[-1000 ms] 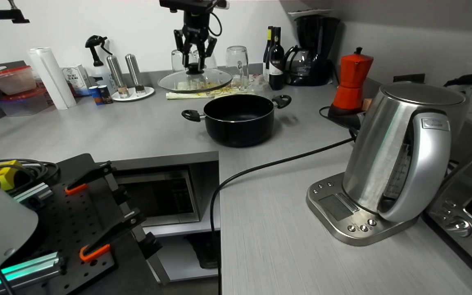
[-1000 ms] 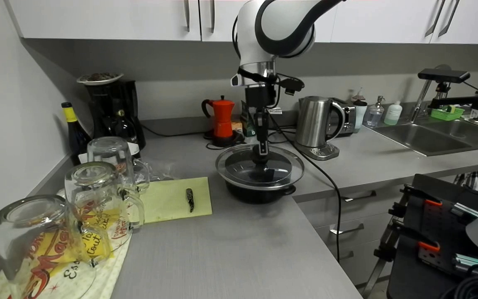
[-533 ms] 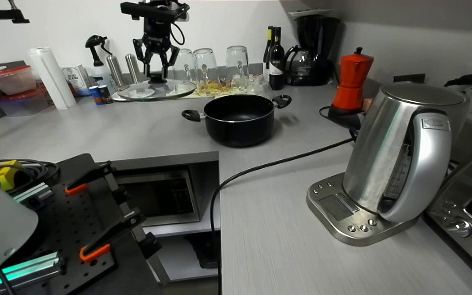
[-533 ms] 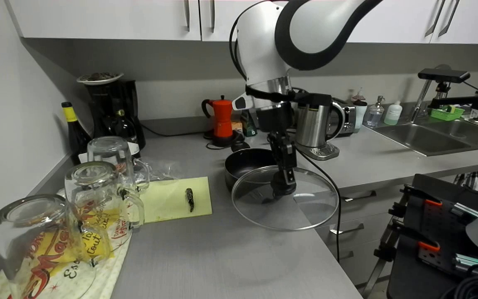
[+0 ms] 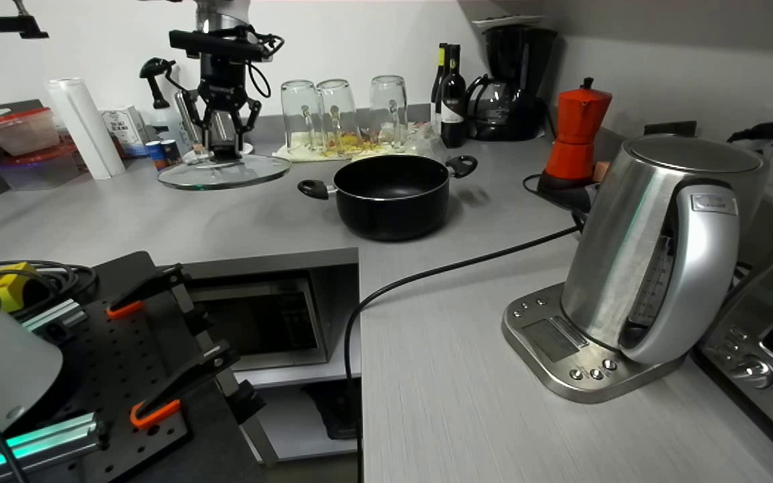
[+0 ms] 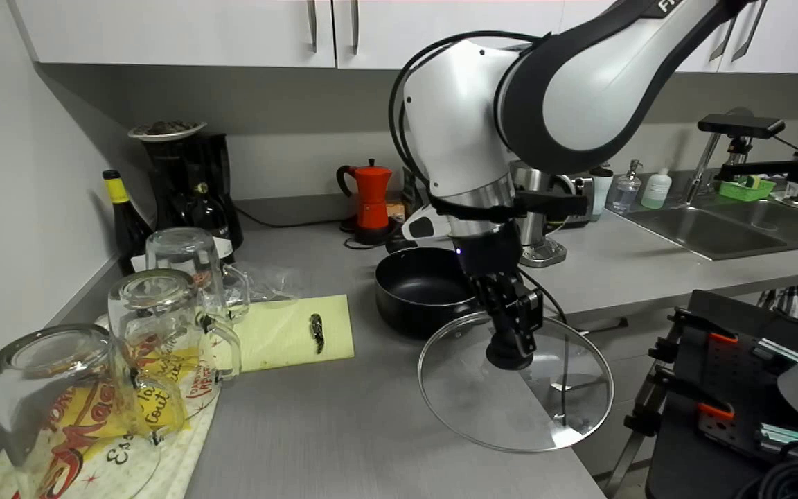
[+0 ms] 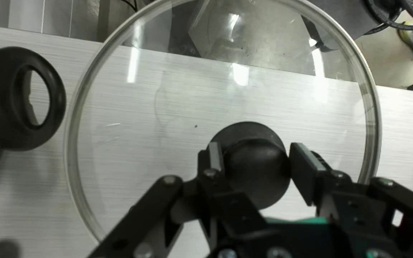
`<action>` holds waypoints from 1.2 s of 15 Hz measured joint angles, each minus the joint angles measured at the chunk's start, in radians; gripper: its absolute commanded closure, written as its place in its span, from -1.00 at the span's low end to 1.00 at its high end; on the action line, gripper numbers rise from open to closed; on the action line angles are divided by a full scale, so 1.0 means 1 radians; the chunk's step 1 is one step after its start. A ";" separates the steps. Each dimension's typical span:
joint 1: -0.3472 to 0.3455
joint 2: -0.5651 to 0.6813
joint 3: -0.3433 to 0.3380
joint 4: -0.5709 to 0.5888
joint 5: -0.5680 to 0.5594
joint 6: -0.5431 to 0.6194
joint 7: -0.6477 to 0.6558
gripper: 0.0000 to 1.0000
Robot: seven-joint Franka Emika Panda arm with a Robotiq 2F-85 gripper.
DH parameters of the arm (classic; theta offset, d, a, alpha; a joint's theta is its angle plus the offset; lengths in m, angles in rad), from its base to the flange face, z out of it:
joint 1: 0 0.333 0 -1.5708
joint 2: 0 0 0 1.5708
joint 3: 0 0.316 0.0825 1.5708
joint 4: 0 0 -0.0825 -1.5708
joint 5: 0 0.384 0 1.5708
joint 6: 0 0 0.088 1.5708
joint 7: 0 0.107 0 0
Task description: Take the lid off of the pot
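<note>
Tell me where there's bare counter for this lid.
The counter between the pot, paper roll and front edge is bare; in the wrist view the lid overlaps that edge, so maybe shift inward. A second patch lies between the cord and kettle. Crowded: around the mugs, bottles and coffee maker.

In an exterior view you have one pot [image 5: 392,218], two handles [image 5: 313,189] on it, one lid [image 5: 224,177] at its nine o'clock, three mugs [image 5: 337,111] at eleven, two wine bottles [image 5: 452,100] at one o'clock, one moka pot [image 5: 576,137] at two, one kettle [image 5: 618,248] between three and four
</note>
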 measured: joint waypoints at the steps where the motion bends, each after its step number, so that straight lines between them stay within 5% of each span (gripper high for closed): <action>1: 0.001 0.008 0.004 -0.007 -0.001 0.015 -0.014 0.51; 18: -0.029 0.172 0.045 -0.033 0.048 0.246 -0.209 0.51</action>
